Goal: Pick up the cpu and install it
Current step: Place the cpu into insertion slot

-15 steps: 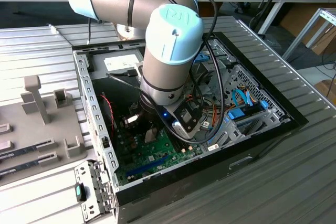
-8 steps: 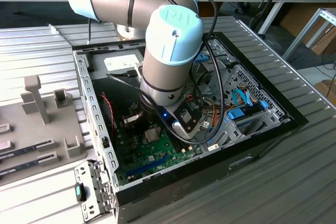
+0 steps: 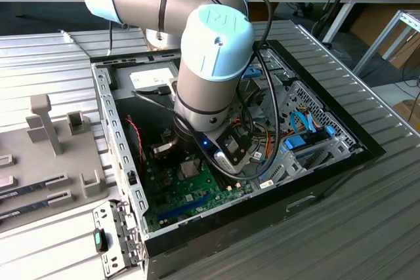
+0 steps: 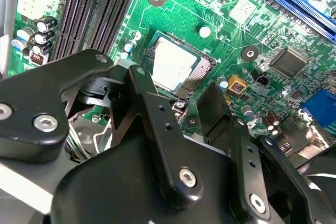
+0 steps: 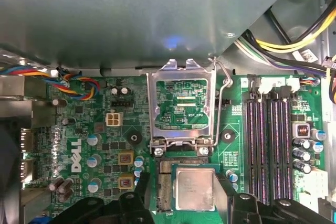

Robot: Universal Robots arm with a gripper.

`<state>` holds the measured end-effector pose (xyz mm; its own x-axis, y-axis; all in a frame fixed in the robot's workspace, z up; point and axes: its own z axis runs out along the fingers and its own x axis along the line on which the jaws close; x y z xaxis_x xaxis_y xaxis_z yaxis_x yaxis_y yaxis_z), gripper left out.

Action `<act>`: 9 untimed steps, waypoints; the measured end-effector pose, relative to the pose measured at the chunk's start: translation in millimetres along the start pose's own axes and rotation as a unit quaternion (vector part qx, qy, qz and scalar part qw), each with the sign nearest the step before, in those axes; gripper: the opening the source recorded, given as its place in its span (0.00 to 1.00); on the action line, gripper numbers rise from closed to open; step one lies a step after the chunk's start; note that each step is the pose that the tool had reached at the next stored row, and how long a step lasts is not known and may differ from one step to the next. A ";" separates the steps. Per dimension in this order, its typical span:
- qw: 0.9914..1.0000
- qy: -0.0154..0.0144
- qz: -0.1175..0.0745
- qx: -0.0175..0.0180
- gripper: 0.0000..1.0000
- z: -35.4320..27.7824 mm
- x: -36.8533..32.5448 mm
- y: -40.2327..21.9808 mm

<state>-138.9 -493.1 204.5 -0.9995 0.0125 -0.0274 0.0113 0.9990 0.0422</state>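
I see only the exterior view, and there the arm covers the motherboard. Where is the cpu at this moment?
Observer: In the first wrist view the cpu is over the socket, with its silver top up.
Operator: Is the cover of the socket open?
Observer: Yes. The metal load plate stands raised next to the socket, and its wire lever is released beside it.
Operator: Is the cpu fully seated?
Observer: I cannot tell. Rows of socket contacts show along two edges of the cpu.
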 end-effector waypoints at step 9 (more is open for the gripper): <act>1.000 0.001 0.000 0.000 0.60 2.6 -5.3 -0.2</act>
<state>-133.5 -493.2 202.1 -0.9996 0.0124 -0.0245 0.0114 0.9991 0.0419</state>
